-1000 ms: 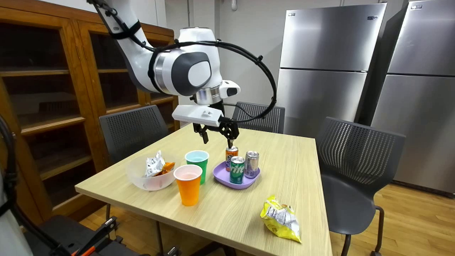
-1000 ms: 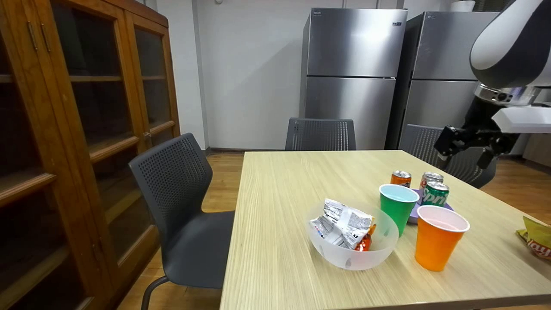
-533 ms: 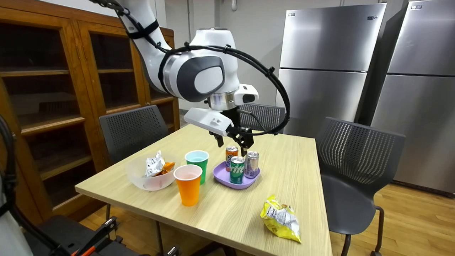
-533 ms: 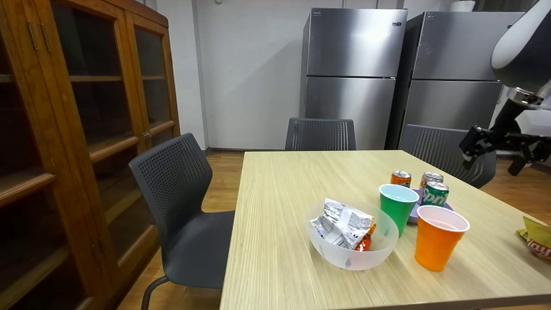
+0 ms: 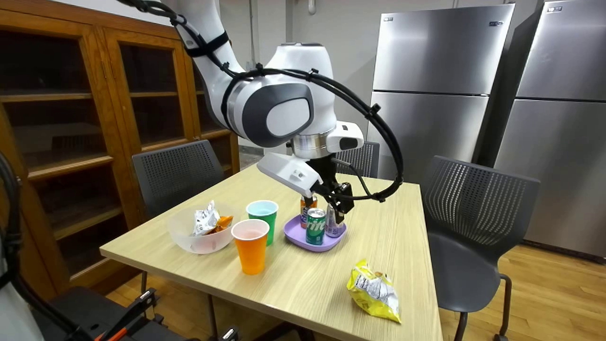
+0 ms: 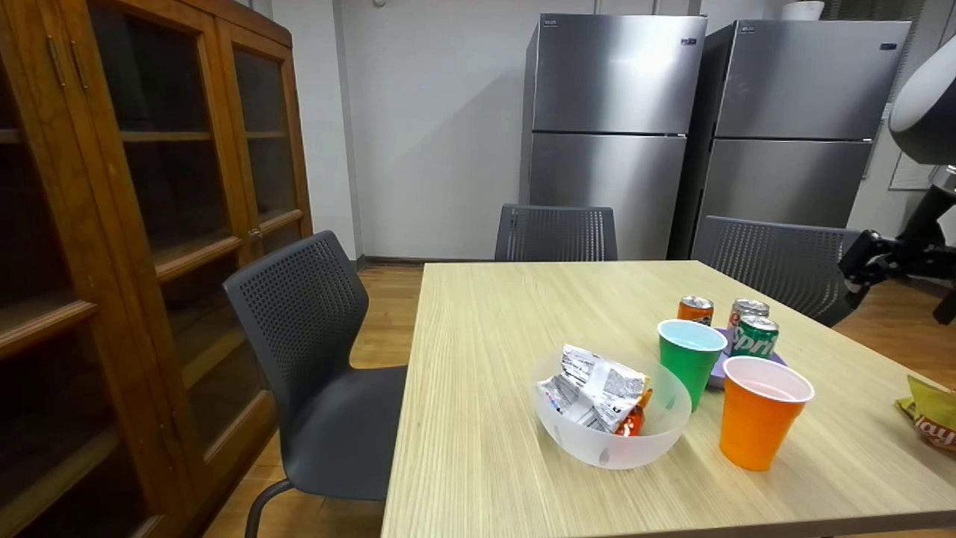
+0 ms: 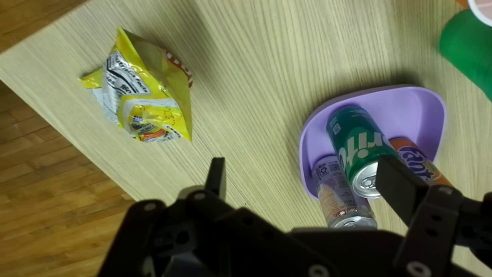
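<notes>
Over the past second the arm (image 5: 289, 111) slides rightward and lower in an exterior view, while everything on the table (image 7: 246, 77) stays put. The end effector (image 7: 301, 169) has its fingers (image 7: 217, 177) spread wide, holding nothing, nearest the purple tray (image 7: 413, 111). On that tray a green Sprite can (image 7: 353, 142), an orange Fanta can (image 7: 415, 159) and a silver can (image 7: 340, 188) stand upright. In the wrist view a finger covers part of the Sprite and Fanta cans; in an exterior view the end effector masks much of the silver can (image 5: 332, 229); in an exterior view the end effector (image 6: 899, 299) hangs apart from all three. The wrist view shows the yellow chip bag (image 7: 150, 92) and its nutrition panel (image 7: 125, 75); an exterior view cuts the bag (image 6: 932, 418) at the edge. Only the exterior views show the frosted bowl (image 6: 624, 452) of crumpled wrappers (image 6: 597, 385), beside the green cup (image 6: 686, 370).
</notes>
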{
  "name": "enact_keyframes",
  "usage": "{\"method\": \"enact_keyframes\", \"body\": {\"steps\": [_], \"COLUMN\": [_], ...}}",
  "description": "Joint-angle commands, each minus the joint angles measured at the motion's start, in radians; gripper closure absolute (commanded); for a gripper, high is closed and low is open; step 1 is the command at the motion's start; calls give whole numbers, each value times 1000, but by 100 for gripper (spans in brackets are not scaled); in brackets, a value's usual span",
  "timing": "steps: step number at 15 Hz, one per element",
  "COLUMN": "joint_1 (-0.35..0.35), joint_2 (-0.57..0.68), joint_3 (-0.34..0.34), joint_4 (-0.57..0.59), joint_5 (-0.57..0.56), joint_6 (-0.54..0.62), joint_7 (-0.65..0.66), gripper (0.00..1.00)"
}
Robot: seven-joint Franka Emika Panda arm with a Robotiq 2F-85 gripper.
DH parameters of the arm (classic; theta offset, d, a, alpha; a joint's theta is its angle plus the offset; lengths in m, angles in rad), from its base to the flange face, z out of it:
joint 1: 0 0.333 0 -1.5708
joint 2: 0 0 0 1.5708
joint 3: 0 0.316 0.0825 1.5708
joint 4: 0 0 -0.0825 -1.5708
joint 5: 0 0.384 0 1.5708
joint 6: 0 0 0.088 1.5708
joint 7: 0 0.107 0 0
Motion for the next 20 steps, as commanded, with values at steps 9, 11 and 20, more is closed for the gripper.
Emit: {"method": "enact_keyframes", "body": {"steps": [9, 11, 20], "joint_1": [4, -1, -28], "joint_2": [18, 31, 151], "joint_3": [3, 3, -19], "joint_4": [23, 47, 149], "joint_5": [15, 41, 140], "joint_6": [-6, -16, -7], "joint_7": [34, 27, 21], "gripper": [0, 0, 0]}}
